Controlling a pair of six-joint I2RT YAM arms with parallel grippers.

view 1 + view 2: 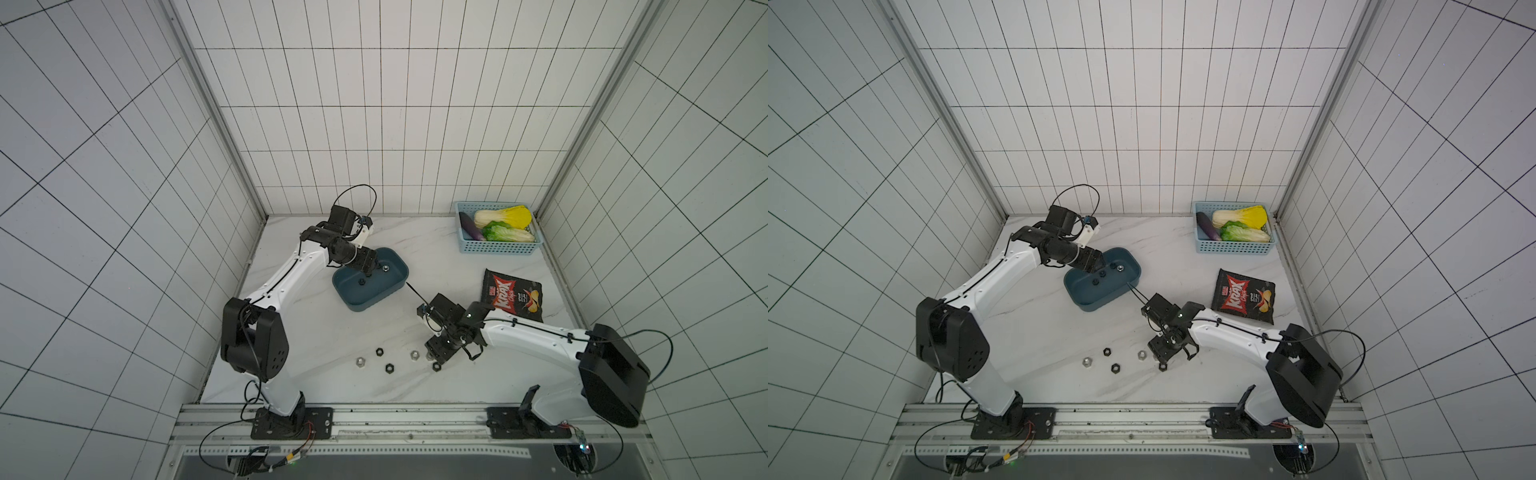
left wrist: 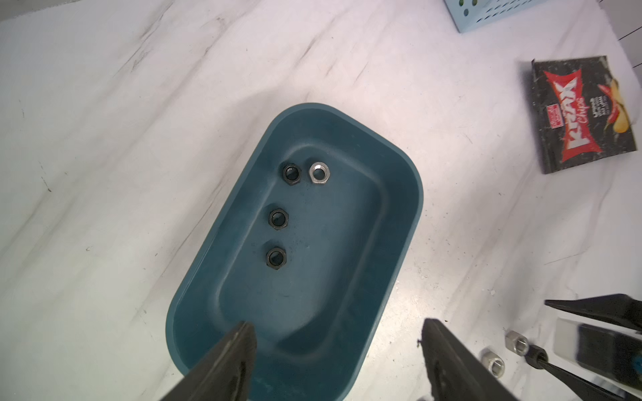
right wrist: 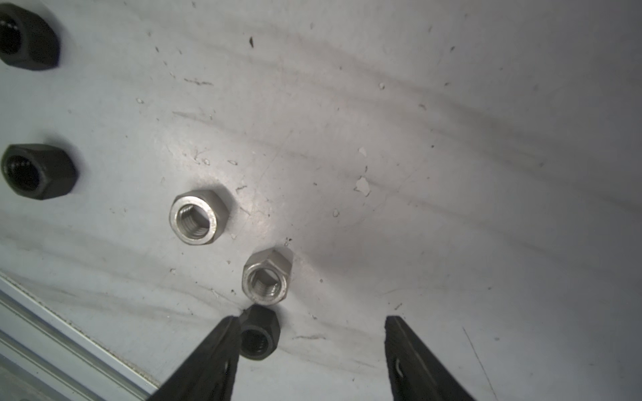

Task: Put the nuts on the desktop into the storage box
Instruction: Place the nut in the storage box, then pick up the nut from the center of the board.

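Note:
The teal storage box (image 1: 365, 305) (image 1: 1096, 305) stands left of centre on the desktop (image 1: 332, 332). Inside lie three black nuts (image 2: 278, 218) and one silver nut (image 2: 319, 172). My left gripper (image 1: 371, 270) (image 2: 338, 323) hangs open over the box's near end with nothing between its fingers. My right gripper (image 1: 434, 361) (image 3: 311, 317) is low at the desktop near the front and open. A black nut (image 3: 258, 336) lies between its jaws against one finger (image 3: 222, 343), and a silver nut (image 3: 266, 276) sits just beyond it. Further silver (image 3: 196, 217) and black (image 3: 38, 172) nuts lie to the left (image 1: 389, 367).
A light blue basket (image 1: 498, 247) of vegetables stands at the back right. A black chips bag (image 1: 513, 297) lies flat in front of it, behind my right arm. An aluminium rail (image 1: 374, 419) runs along the desktop's front edge. Tiled walls close in three sides.

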